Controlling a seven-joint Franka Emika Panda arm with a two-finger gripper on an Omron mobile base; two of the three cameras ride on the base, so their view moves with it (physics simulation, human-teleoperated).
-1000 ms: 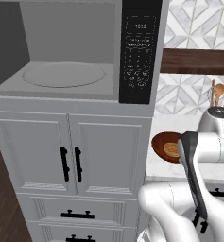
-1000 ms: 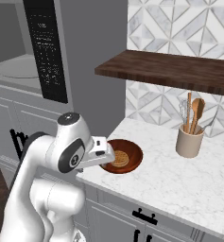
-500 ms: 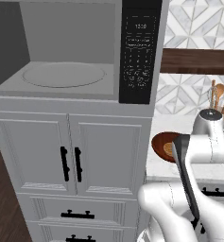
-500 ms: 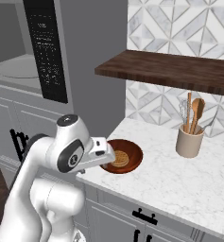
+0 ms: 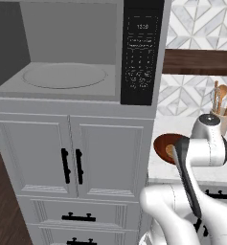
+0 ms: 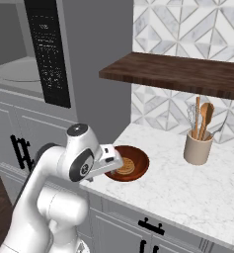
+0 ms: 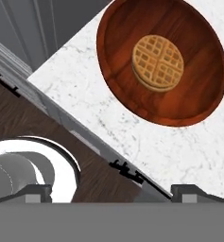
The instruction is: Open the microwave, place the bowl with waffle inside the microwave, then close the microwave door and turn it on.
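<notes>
The microwave (image 5: pixel 86 48) stands open, its round turntable (image 5: pixel 64 75) bare, with the black control panel (image 5: pixel 141 52) on its right. Its door (image 5: pixel 5 48) is swung out at the far left. The reddish-brown bowl (image 6: pixel 138 165) rests on the marble counter (image 6: pixel 187 188) with the waffle (image 6: pixel 125 166) flat in its middle. In the hand view the bowl (image 7: pixel 132 56) and waffle (image 7: pixel 158 61) lie ahead of my gripper (image 7: pixel 116 194). The gripper (image 6: pixel 113 160) hovers at the bowl's near rim, open and holding nothing.
A beige utensil cup (image 6: pixel 197 148) with wooden spoons stands further right on the counter, under a dark wooden shelf (image 6: pixel 177 74). Grey cabinet doors (image 5: pixel 72 165) with black handles sit below the microwave. The counter's front edge (image 7: pixel 85 127) runs just under my hand.
The arm's elbow has dropped slightly and the hand has edged a little towards the bowl. Bowl, waffle and microwave have not moved.
</notes>
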